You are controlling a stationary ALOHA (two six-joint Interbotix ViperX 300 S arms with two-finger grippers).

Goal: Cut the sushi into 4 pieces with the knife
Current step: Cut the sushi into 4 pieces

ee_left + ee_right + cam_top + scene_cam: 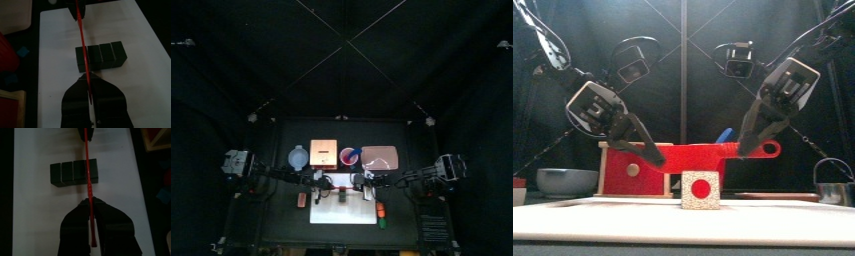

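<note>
Near the table's middle, the sushi roll (700,189) sits end-on on the white cutting board (593,214), its blocks joined. Just over it the red knife (700,155) lies level — left gripper (648,153) clamped on one end, right gripper (751,149) clamped on the other. Behind — wooden box (653,182), blue-grey bowl (564,181).

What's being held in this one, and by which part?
The red toy knife, held level between both arms: the left gripper pinches its blade end, the right gripper its handle end.
</note>
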